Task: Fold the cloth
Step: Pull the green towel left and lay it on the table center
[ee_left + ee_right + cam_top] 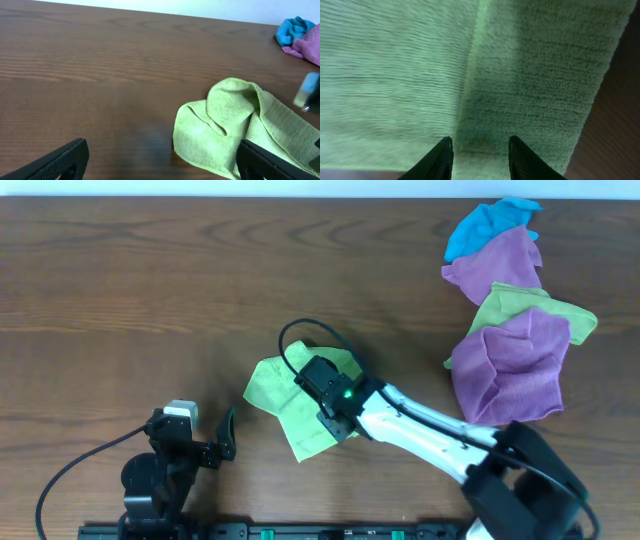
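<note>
The cloth lies rumpled at the near middle of the tabletop, directly under the right gripper, whose narrowly parted jaws may or may not pinch it, while the left gripper, jaws wide apart, waits just beside its left edge.

— Lower middle of the frame?
— Lime-green cloth, rumpled, on the brown table, right gripper down on top.
— Lower left?
— Left gripper, clear of the cloth.
— Upper right?
— Heap of purple, green and blue cloths.
</note>
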